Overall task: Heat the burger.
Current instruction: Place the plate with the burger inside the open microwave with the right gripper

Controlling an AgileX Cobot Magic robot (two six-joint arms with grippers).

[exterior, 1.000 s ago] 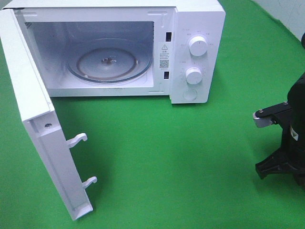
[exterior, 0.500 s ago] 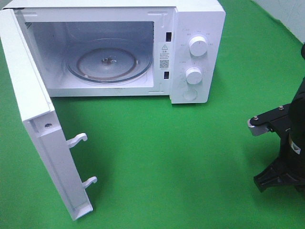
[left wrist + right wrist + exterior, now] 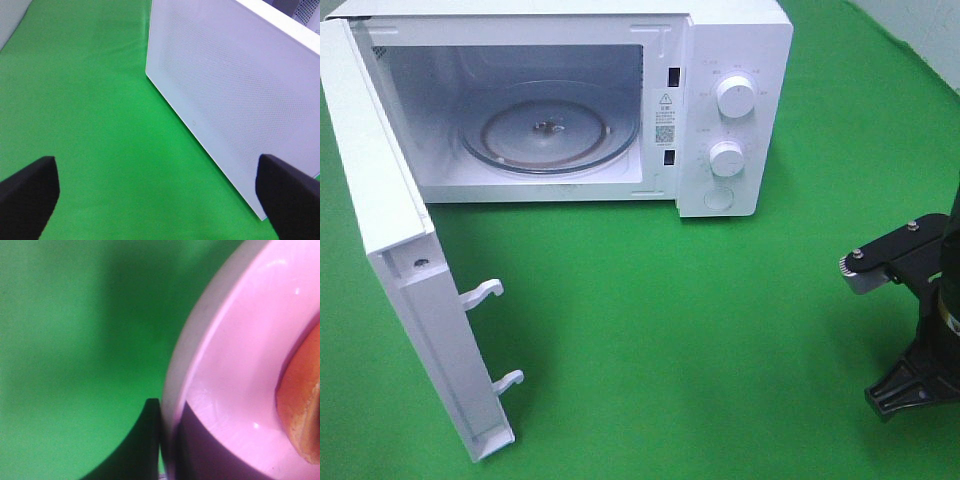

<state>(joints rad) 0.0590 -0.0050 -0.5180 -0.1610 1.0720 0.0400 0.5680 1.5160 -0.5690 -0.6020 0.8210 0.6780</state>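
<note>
While the right gripper [image 3: 169, 407] pinches the pink plate [image 3: 235, 355] under the burger [image 3: 300, 405], the left gripper [image 3: 157, 165] gapes empty near the microwave door [image 3: 415, 300], open at 9 o'clock.

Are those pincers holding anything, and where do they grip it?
The right pincer pinches the plate by its rim, with the burger on it. The left pincer is open, holding nothing.

Black arm [image 3: 942, 300], matte black left tool [image 3: 159, 200]

Bright green cloth [image 3: 720, 330] throughout, with a pale wall [image 3: 930, 30] behind
</note>
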